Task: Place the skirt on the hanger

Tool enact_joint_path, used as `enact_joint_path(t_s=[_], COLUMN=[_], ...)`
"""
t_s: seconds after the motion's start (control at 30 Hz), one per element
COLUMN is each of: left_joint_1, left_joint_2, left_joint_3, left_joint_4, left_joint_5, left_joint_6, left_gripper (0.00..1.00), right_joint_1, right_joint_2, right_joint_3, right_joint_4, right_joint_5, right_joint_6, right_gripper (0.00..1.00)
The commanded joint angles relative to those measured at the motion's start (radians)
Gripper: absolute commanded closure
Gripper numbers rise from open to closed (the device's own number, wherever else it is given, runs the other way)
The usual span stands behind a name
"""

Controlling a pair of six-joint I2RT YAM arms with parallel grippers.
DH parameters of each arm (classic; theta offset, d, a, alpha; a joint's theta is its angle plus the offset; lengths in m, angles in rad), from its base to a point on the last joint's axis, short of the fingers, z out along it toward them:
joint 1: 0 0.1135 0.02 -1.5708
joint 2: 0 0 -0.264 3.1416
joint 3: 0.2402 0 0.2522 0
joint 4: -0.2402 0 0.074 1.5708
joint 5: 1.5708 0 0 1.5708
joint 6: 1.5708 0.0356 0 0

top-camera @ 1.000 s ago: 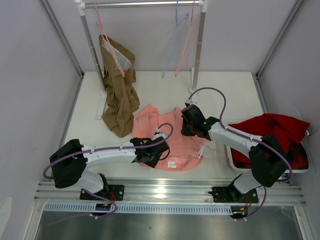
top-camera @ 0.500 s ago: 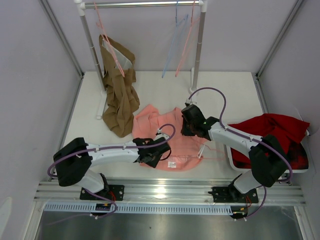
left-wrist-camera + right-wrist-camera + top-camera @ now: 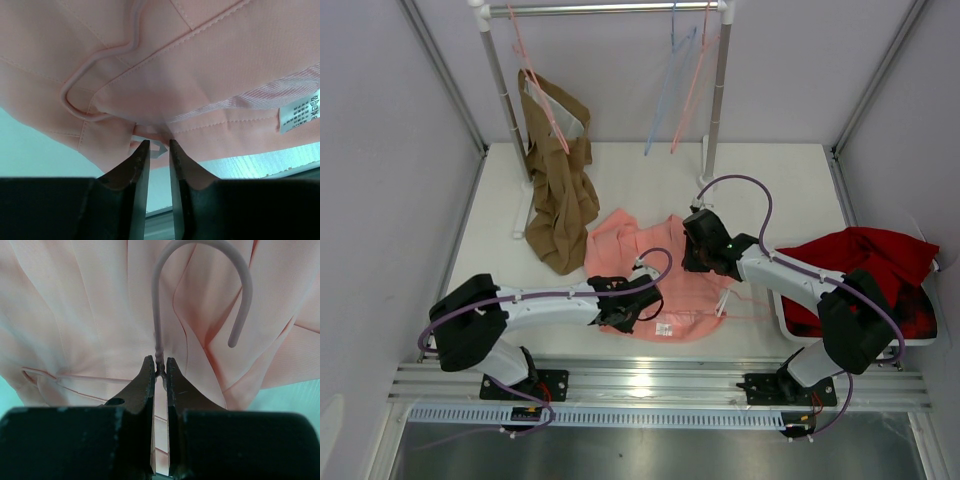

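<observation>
1. Since the earlier frames, the left arm's elbow has edged toward the centre; the right arm is unchanged.
2. Top external view: the left gripper [image 3: 628, 300] rests on the near-left edge of the salmon skirt [image 3: 650, 262]. The skirt is spread on the table [image 3: 770, 180] between both grippers. The right gripper [image 3: 704, 262] sits at its right side. A brown garment [image 3: 560, 200] lies beyond the left gripper.
3. Left wrist view: the left gripper [image 3: 159, 145] has its fingers drawn nearly together, not yet pinching the skirt's [image 3: 200, 60] stitched edge. A bend of the pink wire hanger [image 3: 67, 97] lies ahead and left, and the white label [image 3: 298, 111] to the right.
4. Right wrist view: the right gripper [image 3: 160, 364] is clamped on the hanger's [image 3: 245, 290] twisted neck. The hook curves ahead over the skirt [image 3: 75, 315].
</observation>
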Motion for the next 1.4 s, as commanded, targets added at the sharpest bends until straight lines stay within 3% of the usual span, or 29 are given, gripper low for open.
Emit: enact_joint_path(t_s=[0.0, 0.23, 0.4, 0.67, 0.8, 0.83, 1.1, 1.37], left_joint_1=[-0.004, -0.002, -0.002, -0.002, 0.001, 0.012, 0.211, 0.398], left_joint_2=[-0.003, 0.011, 0.015, 0.012, 0.005, 0.0, -0.23, -0.316], left_joint_3=[0.013, 0.027, 0.042, 0.027, 0.034, 0.027, -0.074, -0.151], left_joint_4=[0.006, -0.028, -0.054, -0.031, -0.036, -0.042, 0.063, 0.135], left_joint_5=[-0.038, -0.054, -0.058, -0.028, -0.031, -0.035, 0.11, 0.264], left_joint_6=[0.009, -0.001, 0.005, 0.012, 0.016, 0.012, -0.03, -0.048], left_gripper=[0.78, 0.84, 0.73, 0.84, 0.96, 1.0, 1.0, 1.0], right_joint_1=[-0.003, -0.01, -0.01, -0.013, -0.014, -0.014, -0.019, -0.008], right_joint_2=[-0.007, -0.01, -0.013, -0.013, -0.019, -0.021, -0.091, -0.163], right_joint_3=[-0.006, -0.006, -0.009, -0.016, -0.018, -0.015, -0.047, -0.082], right_joint_4=[0.034, 0.03, 0.032, 0.035, 0.035, 0.034, 0.07, 0.122], right_joint_5=[0.017, 0.013, 0.011, 0.008, 0.008, 0.008, -0.007, -0.032], right_joint_6=[0.009, 0.003, 0.003, 0.005, 0.005, 0.005, 0.002, -0.003], right_gripper=[1.0, 1.0, 1.0, 1.0, 1.0, 1.0, 1.0, 1.0])
